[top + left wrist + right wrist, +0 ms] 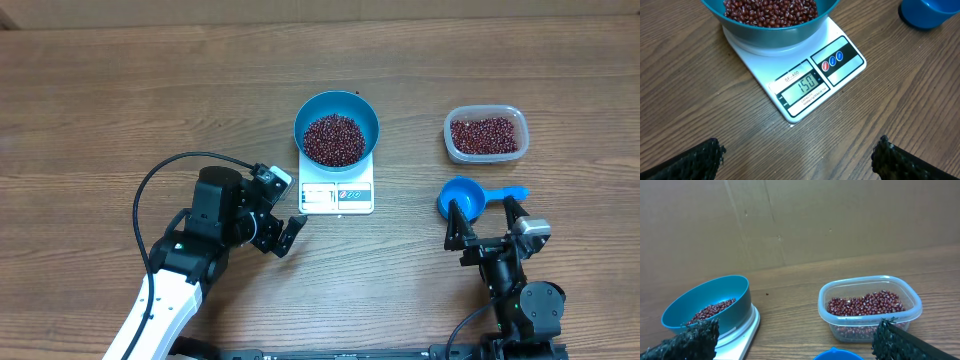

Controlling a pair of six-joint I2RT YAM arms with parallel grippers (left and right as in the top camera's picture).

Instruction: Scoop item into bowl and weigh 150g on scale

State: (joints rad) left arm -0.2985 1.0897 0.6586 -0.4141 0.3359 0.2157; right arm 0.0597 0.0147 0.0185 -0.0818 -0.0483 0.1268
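- Beans [334, 139] fill the bowl [312, 108] on the scale [337, 197], upper centre overhead; left gripper [280, 235] and right gripper [485, 222] are both spread and empty.
- Left wrist: the display [807, 84], mid-frame, reads 150, so weighing looks done.
- Right wrist: the tub [870, 307] sits lower right; next, arms need only retreat.

Clear tub [485, 109] near blue scoop [465, 195], wooden table [100, 100].

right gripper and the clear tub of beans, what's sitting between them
The blue scoop lies there, just ahead of the open right gripper and short of the tub; clearest in the overhead view.
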